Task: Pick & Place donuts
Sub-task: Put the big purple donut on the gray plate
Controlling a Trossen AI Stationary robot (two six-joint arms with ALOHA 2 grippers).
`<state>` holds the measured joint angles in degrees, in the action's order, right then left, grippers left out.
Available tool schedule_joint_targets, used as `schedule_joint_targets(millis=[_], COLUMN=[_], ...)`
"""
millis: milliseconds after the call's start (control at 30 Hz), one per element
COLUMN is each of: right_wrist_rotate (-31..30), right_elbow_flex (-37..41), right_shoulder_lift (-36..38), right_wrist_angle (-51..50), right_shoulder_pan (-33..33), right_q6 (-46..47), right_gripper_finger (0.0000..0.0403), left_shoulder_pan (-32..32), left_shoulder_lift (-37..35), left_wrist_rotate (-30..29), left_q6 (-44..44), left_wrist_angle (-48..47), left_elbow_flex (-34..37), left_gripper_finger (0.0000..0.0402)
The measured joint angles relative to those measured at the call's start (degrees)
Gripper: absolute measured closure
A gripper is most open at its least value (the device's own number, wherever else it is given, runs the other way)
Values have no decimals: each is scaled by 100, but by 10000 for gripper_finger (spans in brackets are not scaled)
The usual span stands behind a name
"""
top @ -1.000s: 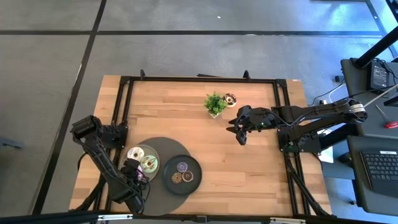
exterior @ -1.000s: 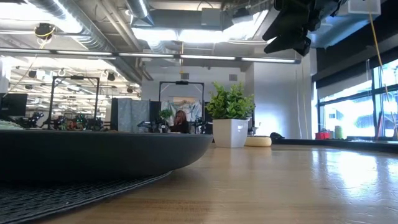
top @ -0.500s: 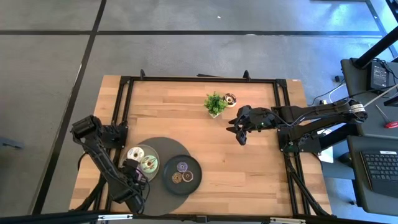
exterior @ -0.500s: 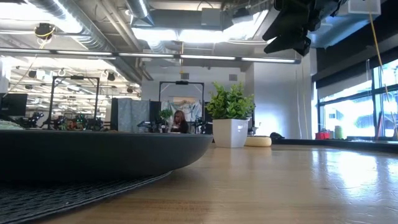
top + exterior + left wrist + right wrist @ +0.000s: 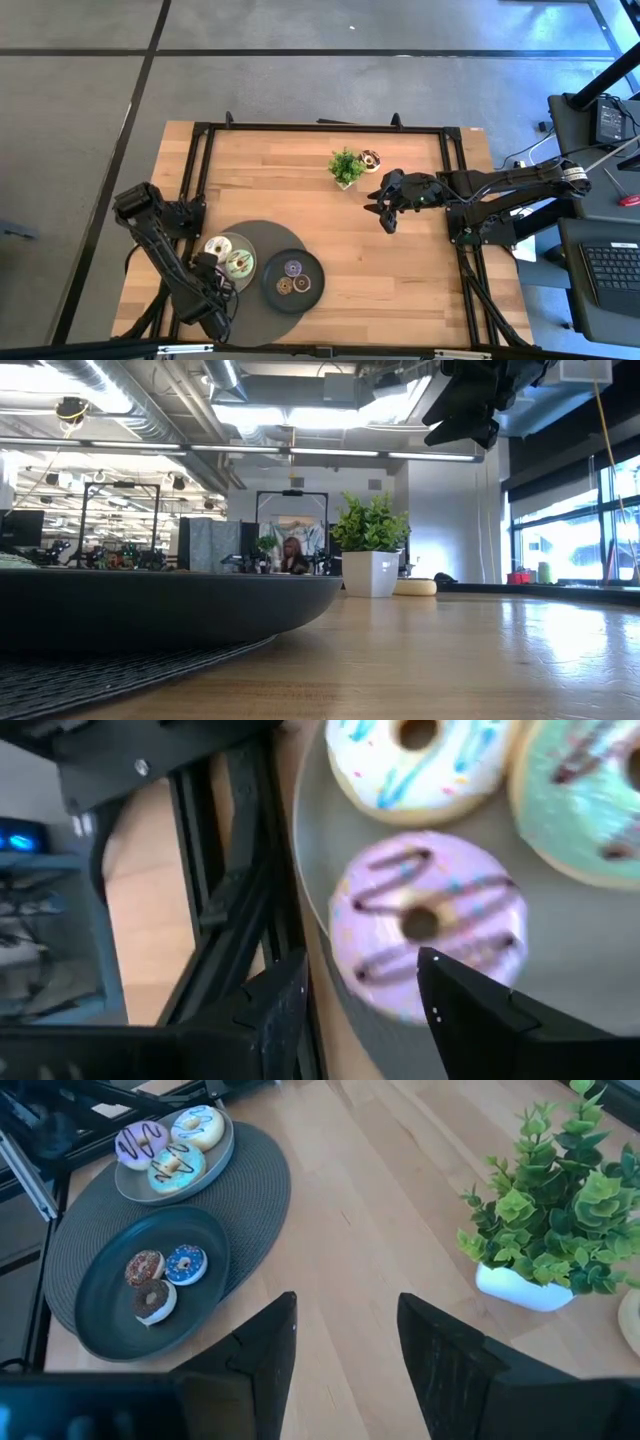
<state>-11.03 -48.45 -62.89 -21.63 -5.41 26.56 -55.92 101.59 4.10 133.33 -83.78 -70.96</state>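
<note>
On the wooden table (image 5: 300,190) a dark round mat (image 5: 255,1190) carries two plates. The left pincer (image 5: 365,995) hangs open and empty over the pink striped donut (image 5: 430,920) on the grey plate (image 5: 600,960). The right pincer (image 5: 345,1345), open and empty, hovers near the potted plant (image 5: 346,166).

A grey concrete floor (image 5: 90,100) crossed by dark seams surrounds the wooden bench (image 5: 400,260). At the right, a dark desk carries a keyboard (image 5: 612,275). Seen from bench height, the room shows an open ceiling with silver ducts (image 5: 130,400) and strip lights (image 5: 330,454), a white wall (image 5: 450,520), and bright windows (image 5: 575,530) at right.
</note>
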Motion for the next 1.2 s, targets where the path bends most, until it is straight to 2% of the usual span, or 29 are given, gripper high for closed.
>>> schedule_joint_targets(millis=[167, 300, 367, 933, 1200], right_wrist_rotate=[0, 0, 0, -138, -140], right_elbow_flex=[0, 0, 0, -2, -2], right_shoulder_lift=[0, 0, 0, 0, 0], right_wrist_angle=[0, 1, 2, 127, 122], right_shoulder_pan=[0, -1, -2, -2, 0], right_q6=[7, -1, -15, -145, -144], right_gripper_finger=[227, 227, 227, 227, 227], left_shoulder_pan=[-28, -22, -21, 257, 258], left_shoulder_lift=[-431, -589, -586, 207, 719], left_wrist_rotate=[201, 786, 1016, 814, 1424], left_q6=[53, 117, 165, 5, -105], left_wrist_angle=[377, 872, 829, 401, 320], left_elbow_flex=[-174, -170, -168, -159, -159], left_gripper_finger=[221, 219, 219, 226, 224])
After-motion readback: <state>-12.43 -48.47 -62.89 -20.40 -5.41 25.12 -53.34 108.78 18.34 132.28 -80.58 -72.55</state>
